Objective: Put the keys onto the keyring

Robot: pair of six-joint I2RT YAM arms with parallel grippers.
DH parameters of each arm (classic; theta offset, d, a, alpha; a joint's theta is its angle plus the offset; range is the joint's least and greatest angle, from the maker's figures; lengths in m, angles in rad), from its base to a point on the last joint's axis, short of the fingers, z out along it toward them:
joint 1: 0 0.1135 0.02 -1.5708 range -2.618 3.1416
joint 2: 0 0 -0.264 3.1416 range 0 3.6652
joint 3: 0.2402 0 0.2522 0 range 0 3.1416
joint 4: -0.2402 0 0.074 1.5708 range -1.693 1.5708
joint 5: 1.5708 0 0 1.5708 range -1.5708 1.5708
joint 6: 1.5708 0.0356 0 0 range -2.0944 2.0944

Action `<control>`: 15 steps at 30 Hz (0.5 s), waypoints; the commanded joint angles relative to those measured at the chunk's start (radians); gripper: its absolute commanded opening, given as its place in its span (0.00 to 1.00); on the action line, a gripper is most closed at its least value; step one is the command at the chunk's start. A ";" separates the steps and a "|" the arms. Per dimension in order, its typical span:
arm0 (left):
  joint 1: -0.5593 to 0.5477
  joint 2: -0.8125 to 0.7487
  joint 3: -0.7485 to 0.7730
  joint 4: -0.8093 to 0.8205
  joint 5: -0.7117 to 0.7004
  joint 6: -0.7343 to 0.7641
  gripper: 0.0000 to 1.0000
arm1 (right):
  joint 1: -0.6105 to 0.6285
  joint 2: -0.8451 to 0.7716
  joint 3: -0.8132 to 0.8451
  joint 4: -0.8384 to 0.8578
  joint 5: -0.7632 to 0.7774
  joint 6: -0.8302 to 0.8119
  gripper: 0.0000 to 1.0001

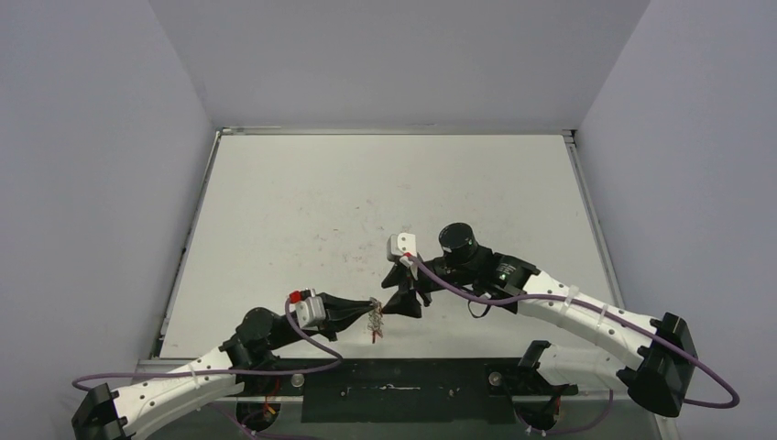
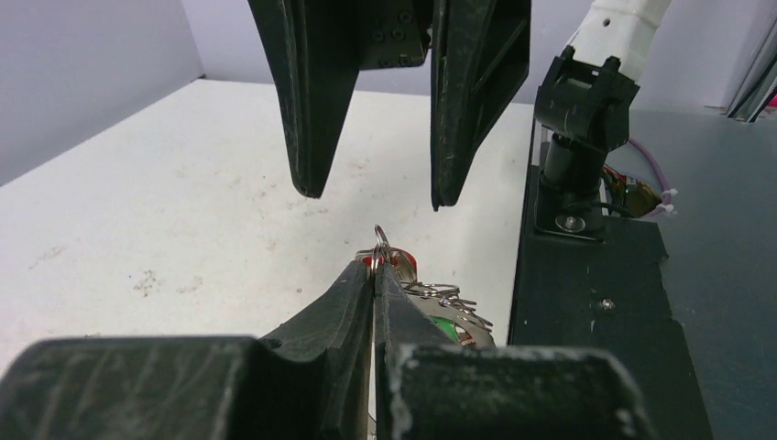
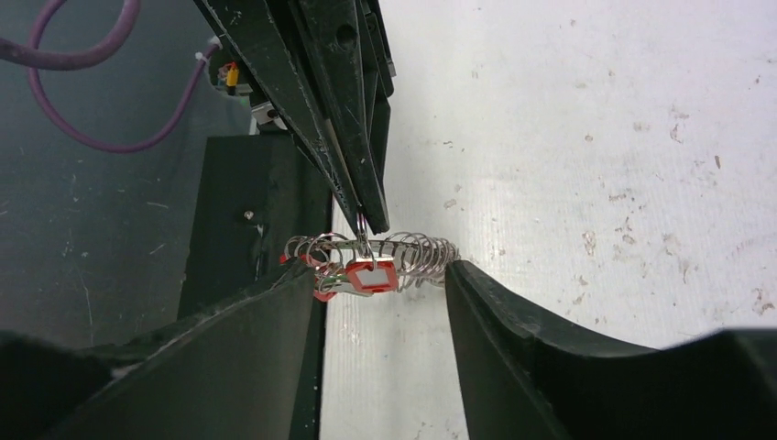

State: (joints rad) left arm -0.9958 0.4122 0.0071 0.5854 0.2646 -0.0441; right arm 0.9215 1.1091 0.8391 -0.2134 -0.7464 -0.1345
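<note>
My left gripper (image 2: 377,262) is shut on the thin wire keyring (image 2: 381,238), which pokes up between its fingertips. Red and green tagged keys (image 2: 451,326) hang in a bunch just behind its right finger. In the right wrist view the keyring (image 3: 414,246) lies edge-on, with several small loops strung along it and a red tag (image 3: 371,276) hanging below. My right gripper (image 3: 380,268) stands open, one finger on each side of that bunch, touching nothing I can see. In the top view both grippers meet near the table's front edge, the left gripper (image 1: 373,314) and the right gripper (image 1: 404,299).
The black base plate (image 2: 596,302) of the arm mounts lies right beside the bunch, with a purple cable (image 3: 82,110) over it. The white table (image 1: 366,202) stretches away behind the grippers to grey walls.
</note>
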 commanded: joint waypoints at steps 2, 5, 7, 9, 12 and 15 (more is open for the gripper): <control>-0.005 -0.029 -0.003 0.118 0.008 -0.008 0.00 | -0.005 0.026 -0.003 0.166 -0.071 0.040 0.44; -0.004 -0.032 0.000 0.110 0.008 -0.008 0.00 | -0.005 0.066 0.016 0.134 -0.076 0.026 0.28; -0.004 -0.032 0.002 0.109 0.008 -0.008 0.00 | -0.006 0.081 0.024 0.112 -0.077 0.016 0.16; -0.005 -0.032 0.003 0.106 0.007 -0.007 0.00 | -0.006 0.086 0.023 0.105 -0.080 0.010 0.14; -0.004 -0.032 0.004 0.102 0.007 -0.005 0.00 | -0.006 0.087 0.017 0.105 -0.092 0.004 0.10; -0.005 -0.035 0.005 0.097 0.005 -0.004 0.00 | -0.006 0.081 0.017 0.087 -0.100 -0.010 0.00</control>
State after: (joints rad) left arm -0.9958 0.3901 0.0071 0.6094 0.2649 -0.0433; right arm 0.9215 1.1988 0.8291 -0.1432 -0.8089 -0.1181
